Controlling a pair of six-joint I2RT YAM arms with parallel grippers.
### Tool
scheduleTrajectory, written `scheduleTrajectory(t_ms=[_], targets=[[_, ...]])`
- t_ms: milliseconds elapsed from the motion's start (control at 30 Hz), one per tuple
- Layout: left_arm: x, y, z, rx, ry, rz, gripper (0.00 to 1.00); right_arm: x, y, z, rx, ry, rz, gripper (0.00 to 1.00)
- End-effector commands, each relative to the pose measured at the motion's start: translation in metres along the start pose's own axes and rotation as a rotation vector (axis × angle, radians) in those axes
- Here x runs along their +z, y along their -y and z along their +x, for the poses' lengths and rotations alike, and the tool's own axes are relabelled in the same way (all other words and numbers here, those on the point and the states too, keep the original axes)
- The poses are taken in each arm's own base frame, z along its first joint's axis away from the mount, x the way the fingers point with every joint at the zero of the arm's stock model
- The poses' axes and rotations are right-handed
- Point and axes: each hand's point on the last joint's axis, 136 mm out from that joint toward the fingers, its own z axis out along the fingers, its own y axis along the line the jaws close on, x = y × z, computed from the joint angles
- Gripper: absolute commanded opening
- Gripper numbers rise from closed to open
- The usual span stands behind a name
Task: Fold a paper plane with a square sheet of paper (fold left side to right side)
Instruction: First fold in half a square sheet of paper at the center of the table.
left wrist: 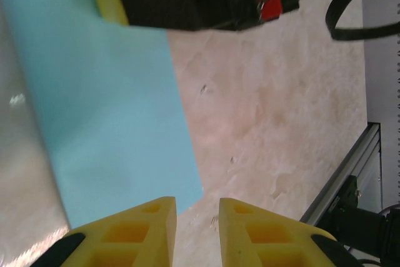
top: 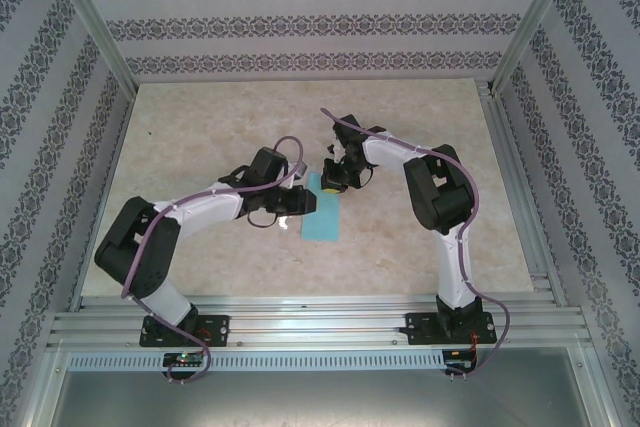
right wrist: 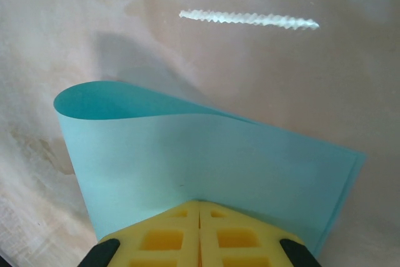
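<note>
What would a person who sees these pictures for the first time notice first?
The thin light-blue sheet of paper, bent over into a soft loop and not yet pressed flat, lies in the middle of the beige marbled table. The right gripper is shut on one edge of it, and the left gripper, its yellow fingers slightly apart, stands at a corner of the sheet.

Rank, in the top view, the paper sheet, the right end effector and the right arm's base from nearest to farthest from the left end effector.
1. Paper sheet, beside the left end effector.
2. Right end effector, at the sheet's far end.
3. Right arm's base, at the near right edge.
</note>
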Motion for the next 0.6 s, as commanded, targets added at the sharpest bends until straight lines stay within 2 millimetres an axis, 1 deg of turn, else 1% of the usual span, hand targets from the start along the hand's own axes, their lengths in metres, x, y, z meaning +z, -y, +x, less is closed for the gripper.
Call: scheduleTrajectory(t_ms=[0,67,167,300,433,567], targets=[[0.024,-0.012,0.003,-0.005,-0.071,0.014,0.22,0.019,0.034,0.006,0.011,-0.026,0.134,0.08],[0.034,-0.020,0.002,-0.015,-0.083,0.000,0.21,0.019,0.033,0.006,0.010,-0.025,0.132,0.08],[0.042,-0.034,0.003,-0.022,-0.091,-0.040,0.20,0.020,0.032,0.006,0.009,-0.026,0.131,0.08],[0.051,-0.048,0.011,-0.043,-0.108,-0.065,0.20,0.018,0.025,0.003,-0.003,-0.015,0.113,0.08],[0.055,-0.063,0.024,-0.058,-0.126,-0.100,0.19,-0.001,0.008,-0.008,-0.034,0.037,0.076,0.09],[0.058,-0.072,0.038,-0.070,-0.144,-0.121,0.19,-0.039,-0.014,-0.018,-0.061,0.117,0.025,0.12]])
